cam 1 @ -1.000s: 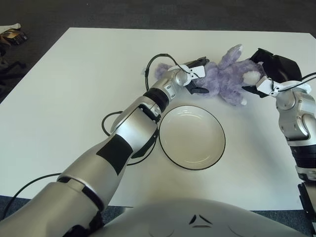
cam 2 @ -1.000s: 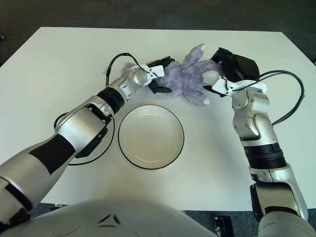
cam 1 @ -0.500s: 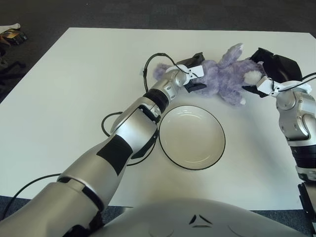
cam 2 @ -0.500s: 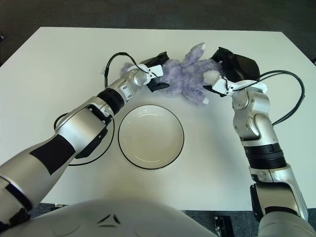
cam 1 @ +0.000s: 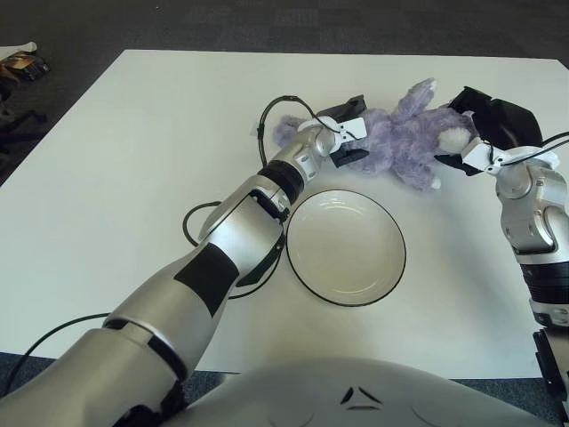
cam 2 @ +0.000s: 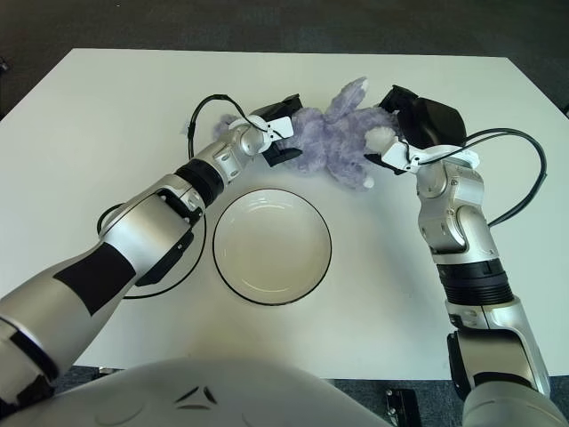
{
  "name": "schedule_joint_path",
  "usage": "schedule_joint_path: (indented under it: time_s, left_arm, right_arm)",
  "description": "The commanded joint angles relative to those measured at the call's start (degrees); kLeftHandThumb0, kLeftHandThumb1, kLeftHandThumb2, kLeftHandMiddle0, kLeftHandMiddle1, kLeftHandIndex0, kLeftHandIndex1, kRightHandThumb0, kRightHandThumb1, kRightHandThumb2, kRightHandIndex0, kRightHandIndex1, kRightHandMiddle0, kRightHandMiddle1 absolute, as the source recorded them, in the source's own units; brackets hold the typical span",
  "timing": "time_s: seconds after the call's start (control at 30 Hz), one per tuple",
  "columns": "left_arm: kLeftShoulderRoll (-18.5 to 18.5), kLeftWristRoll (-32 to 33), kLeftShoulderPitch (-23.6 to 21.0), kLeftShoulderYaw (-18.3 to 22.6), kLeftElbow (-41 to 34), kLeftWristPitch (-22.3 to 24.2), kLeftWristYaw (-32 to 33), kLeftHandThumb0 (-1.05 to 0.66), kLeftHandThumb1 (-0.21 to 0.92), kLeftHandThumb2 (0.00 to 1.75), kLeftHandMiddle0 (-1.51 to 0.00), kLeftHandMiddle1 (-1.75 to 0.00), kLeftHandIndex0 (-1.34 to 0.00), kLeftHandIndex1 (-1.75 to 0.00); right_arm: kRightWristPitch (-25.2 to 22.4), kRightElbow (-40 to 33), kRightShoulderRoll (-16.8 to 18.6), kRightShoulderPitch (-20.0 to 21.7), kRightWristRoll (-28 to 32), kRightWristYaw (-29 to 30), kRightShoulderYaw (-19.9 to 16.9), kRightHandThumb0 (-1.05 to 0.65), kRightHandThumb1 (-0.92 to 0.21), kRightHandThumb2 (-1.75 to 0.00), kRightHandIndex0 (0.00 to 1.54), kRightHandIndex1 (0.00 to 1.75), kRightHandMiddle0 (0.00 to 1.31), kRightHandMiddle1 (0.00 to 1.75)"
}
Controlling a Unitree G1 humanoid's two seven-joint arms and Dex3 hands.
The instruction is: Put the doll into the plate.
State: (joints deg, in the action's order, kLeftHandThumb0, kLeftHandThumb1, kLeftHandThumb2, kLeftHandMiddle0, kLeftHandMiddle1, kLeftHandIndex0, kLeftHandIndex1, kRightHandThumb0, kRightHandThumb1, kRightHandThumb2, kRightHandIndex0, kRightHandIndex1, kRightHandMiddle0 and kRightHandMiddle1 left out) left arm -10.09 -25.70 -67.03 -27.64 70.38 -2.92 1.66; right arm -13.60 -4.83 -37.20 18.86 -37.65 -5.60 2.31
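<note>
Fluffy purple plush doll (cam 1: 400, 142) lies on white table (cam 1: 133, 160), just beyond round white black-rimmed plate (cam 1: 346, 246). I see left hand (cam 1: 345, 140) fingers closed on doll's left end; right hand (cam 1: 484, 133) fingers pressed against its right end, grip uncertain.

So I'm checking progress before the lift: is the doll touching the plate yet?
Apart. The left eye view shows a strip of bare white table between the purple doll and the plate's far rim.
</note>
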Motion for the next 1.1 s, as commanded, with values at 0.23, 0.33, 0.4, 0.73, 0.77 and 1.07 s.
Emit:
schedule_joint_path:
  time_s: [0.23, 0.33, 0.4, 0.73, 0.77, 1.07]
  left_arm:
    - [-6.6, -1.5, 2.3, -2.0, 0.3, -1.4, 2.2, 0.53, 0.16, 1.5, -0.73, -1.75, -0.65, -1.75]
    - [-6.5, -1.5, 2.4, -2.3, 0.4, -1.9, 2.2, 0.53, 0.16, 1.5, -0.73, -1.75, -0.67, -1.75]
    - [-6.5, -1.5, 2.4, -2.4, 0.4, -1.9, 2.3, 0.53, 0.16, 1.5, -0.74, -1.75, -0.68, -1.75]
    - [-5.5, -2.2, 2.7, -3.2, 0.7, -4.8, 2.7, 0.53, 0.16, 1.5, -0.74, -1.75, -0.73, -1.75]
    - [-5.5, -2.2, 2.7, -3.2, 0.8, -5.0, 2.8, 0.53, 0.16, 1.5, -0.74, -1.75, -0.74, -1.75]
    - [-2.3, -1.4, 2.9, -1.6, 1.1, -9.9, 4.0, 0.54, 0.15, 1.51, -0.74, -1.75, -0.77, -1.75]
  right_arm:
    - [0.8, -0.6, 0.3, -0.7, 0.6, 1.0, -2.0, -0.01, -0.28, -1.14, 0.57, 1.49, 0.88, 1.3]
    - [1.2, -0.6, 0.3, -0.8, 0.9, 0.8, -2.3, -0.01, -0.28, -1.14, 0.58, 1.49, 0.88, 1.31]
    - [1.3, -0.6, 0.3, -0.8, 1.0, 0.8, -2.3, -0.01, -0.28, -1.14, 0.58, 1.49, 0.88, 1.31]
    - [0.5, -1.2, 0.7, -0.8, 0.5, 0.4, -2.1, -0.01, -0.29, -1.12, 0.58, 1.45, 0.86, 1.33]
    - [0.5, -1.2, 0.8, -0.8, 0.6, 0.5, -2.0, -0.01, -0.3, -1.11, 0.59, 1.45, 0.86, 1.33]
    - [3.4, -0.6, 1.8, -0.8, 2.1, 2.6, -2.8, 0.0, -0.24, -1.2, 0.68, 1.51, 0.79, 1.36]
